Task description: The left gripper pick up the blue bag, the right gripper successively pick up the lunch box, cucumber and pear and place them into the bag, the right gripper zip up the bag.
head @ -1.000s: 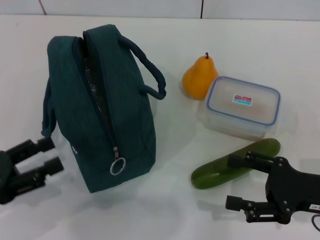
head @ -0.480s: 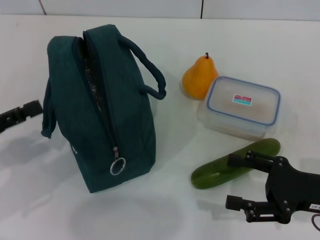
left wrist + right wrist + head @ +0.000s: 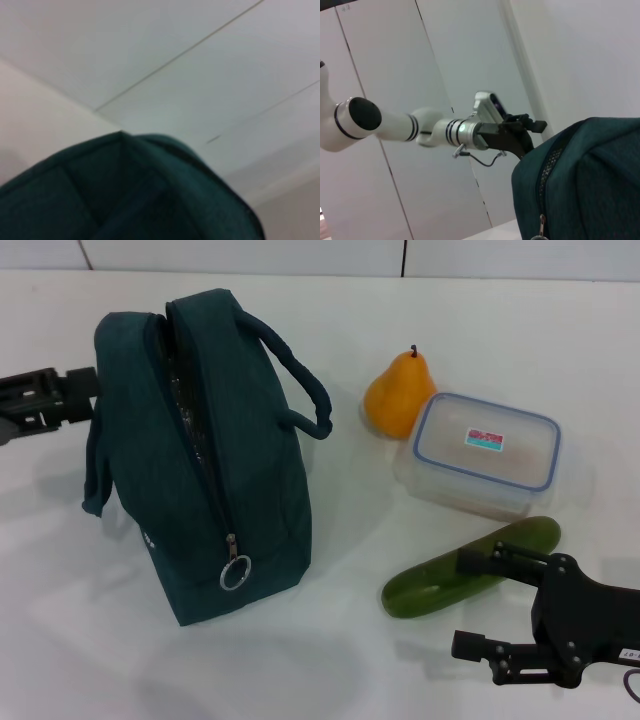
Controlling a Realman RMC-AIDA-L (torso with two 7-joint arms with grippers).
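Our left gripper [image 3: 88, 390] has climbed from the lower left to the upper left of the head frame, beside the bag's [image 3: 205, 455] top, seemingly going for a handle; its jaws are open. The bag stands left of centre on the tabletop [image 3: 330, 670], unzipped, foil showing. Our right gripper [image 3: 480, 605] waits at lower right, jaws spread.

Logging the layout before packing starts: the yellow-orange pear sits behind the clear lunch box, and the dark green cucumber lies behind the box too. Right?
Not quite. In the head view the dark green cucumber lies in front of the clear lunch box, nearer the robot; the yellow-orange pear does sit behind it.
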